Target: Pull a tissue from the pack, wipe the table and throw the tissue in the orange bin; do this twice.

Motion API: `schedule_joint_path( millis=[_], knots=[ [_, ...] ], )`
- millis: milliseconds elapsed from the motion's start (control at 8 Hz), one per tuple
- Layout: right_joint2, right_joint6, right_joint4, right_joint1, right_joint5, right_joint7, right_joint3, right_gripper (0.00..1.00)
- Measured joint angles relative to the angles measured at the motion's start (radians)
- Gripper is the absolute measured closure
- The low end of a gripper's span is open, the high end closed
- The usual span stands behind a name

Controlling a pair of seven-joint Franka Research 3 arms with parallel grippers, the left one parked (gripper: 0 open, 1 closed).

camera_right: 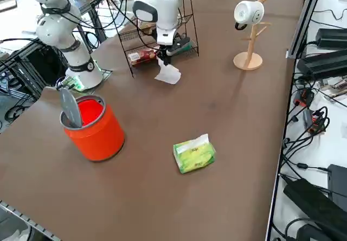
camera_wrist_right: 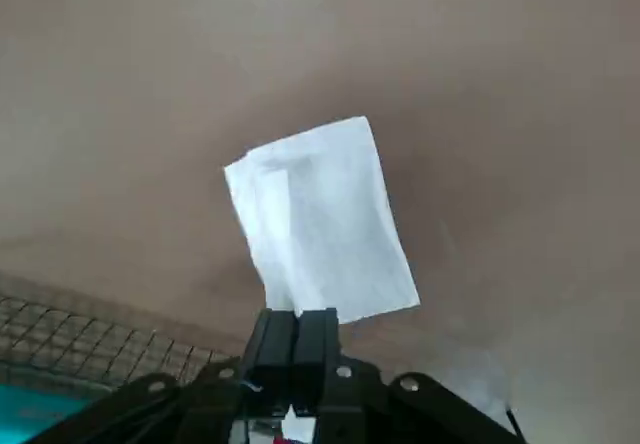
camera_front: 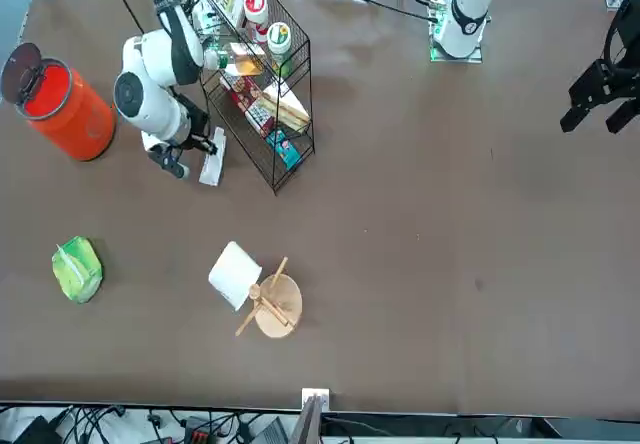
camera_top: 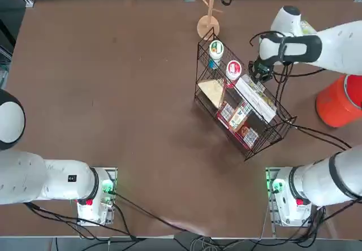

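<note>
The right gripper (camera_wrist_right: 318, 316) is closed on a white tissue (camera_wrist_right: 325, 226), its two fingers pinching one end while the rest hangs out flat and slightly creased. It is pointed down over the brown table (camera_right: 152, 197), right of centre; whether the tissue touches the surface cannot be told.

Just beside the gripper, on its left and near side, is a black wire basket (camera_top: 197, 64). It holds a tub with a red-and-white lid (camera_top: 233, 69), another with a green-and-white lid (camera_top: 216, 48), a long white-wrapped packet (camera_top: 255, 97) and some boxed or wrapped goods.

To the right of the gripper and a little nearer, the round orange bin (camera_right: 97, 135) stands upright, its grey lid (camera_right: 71, 108) raised.

Farther out, on the far right part of the table, lies the green tissue pack (camera_right: 194, 154), white showing on top. Left of the pack, beyond the basket, a wooden stand (camera_right: 248, 60) with a round base and short pegs carries a white mug (camera_right: 249, 12).
</note>
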Motion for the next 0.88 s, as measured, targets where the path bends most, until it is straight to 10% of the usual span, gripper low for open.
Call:
schedule_joint_path(
  millis=[875],
  knots=[
    [0.118,0.083,-0.004,-0.004,-0.001,-0.046,-0.025,0.99]
  ],
)
